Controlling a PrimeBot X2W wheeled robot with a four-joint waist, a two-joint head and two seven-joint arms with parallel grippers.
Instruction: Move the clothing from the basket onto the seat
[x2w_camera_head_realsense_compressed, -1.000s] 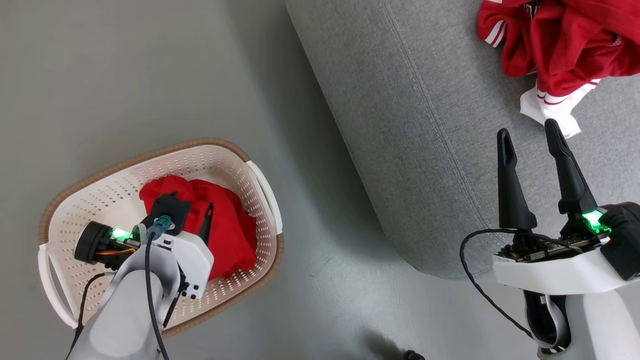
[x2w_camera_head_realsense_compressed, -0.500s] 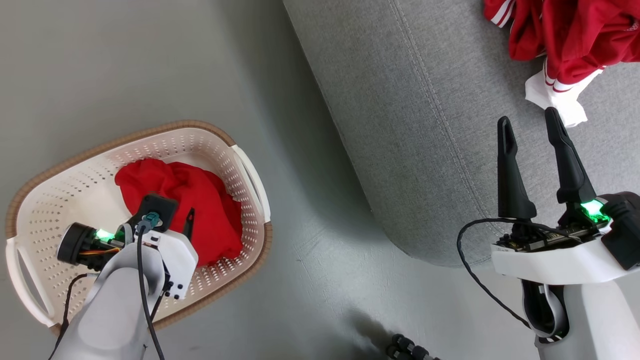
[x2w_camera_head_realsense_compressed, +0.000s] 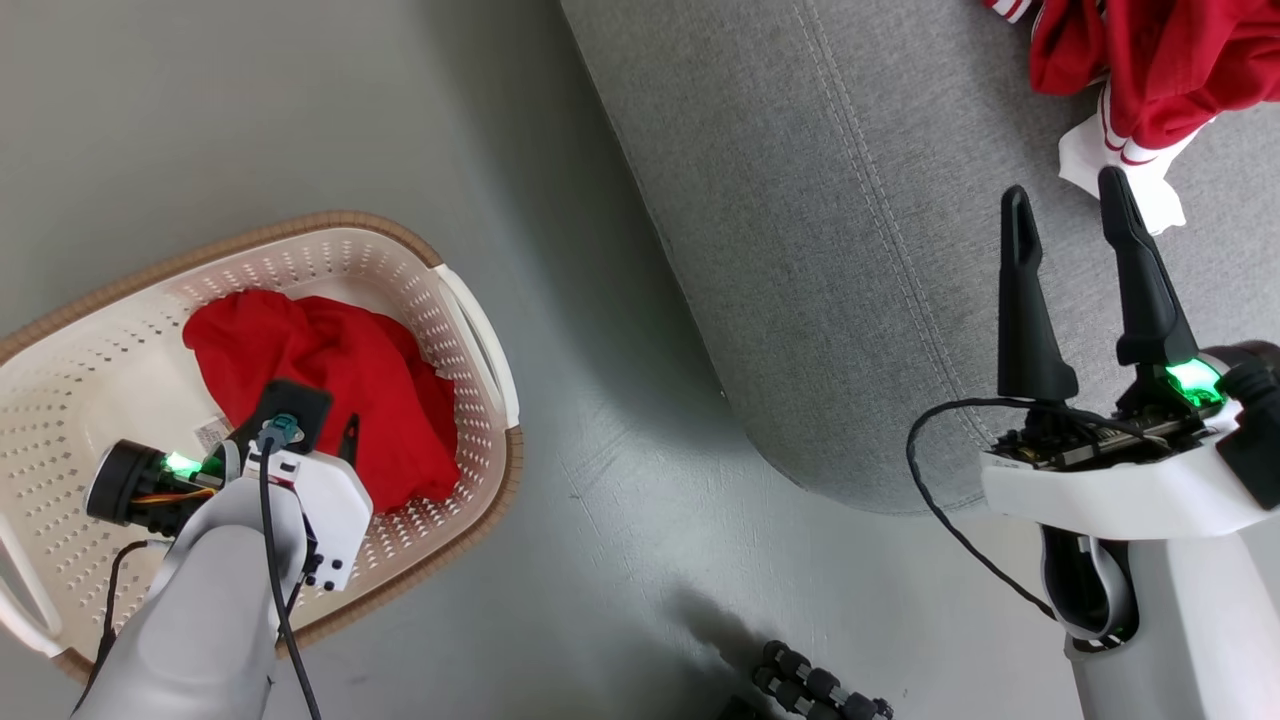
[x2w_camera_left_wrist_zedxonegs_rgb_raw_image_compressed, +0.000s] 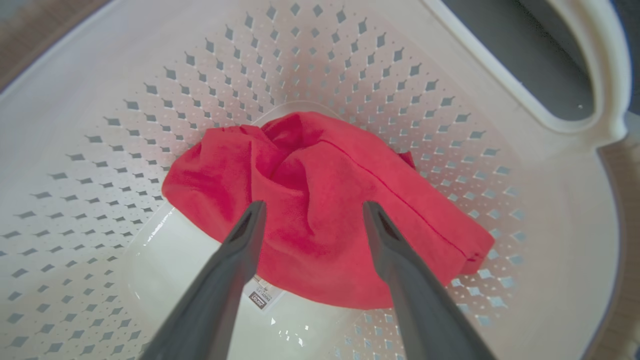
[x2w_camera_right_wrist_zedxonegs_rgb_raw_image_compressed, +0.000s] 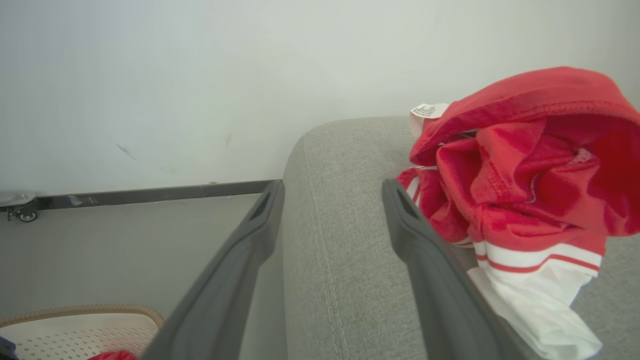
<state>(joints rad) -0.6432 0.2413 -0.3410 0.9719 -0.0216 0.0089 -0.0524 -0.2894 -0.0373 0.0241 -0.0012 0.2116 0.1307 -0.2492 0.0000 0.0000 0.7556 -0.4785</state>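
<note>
Clothing is in two places. The plain red garment (x2w_camera_left_wrist_zedxonegs_rgb_raw_image_compressed: 320, 200) lies crumpled on the bottom of the basket (x2w_camera_head_realsense_compressed: 450, 330), and it covers part of a paper label (x2w_camera_left_wrist_zedxonegs_rgb_raw_image_compressed: 262, 295). The striped garment (x2w_camera_head_realsense_compressed: 1160, 60) lies in a heap on the seat (x2w_camera_head_realsense_compressed: 850, 250), with its white trim toward the robot. The basket stands on the grey floor (x2w_camera_head_realsense_compressed: 300, 100), apart from the seat.

The left forearm comes up from the lower left of the head view and its wrist bends down into the basket. The left gripper (x2w_camera_left_wrist_zedxonegs_rgb_raw_image_compressed: 314, 207) points down at the plain garment with jaws wide apart and holds nothing; I cannot tell if the tips touch the cloth. The right gripper (x2w_camera_head_realsense_compressed: 1062, 190) reaches forward over the seat, also spread wide and empty, with one finger just beside the white trim.
</note>
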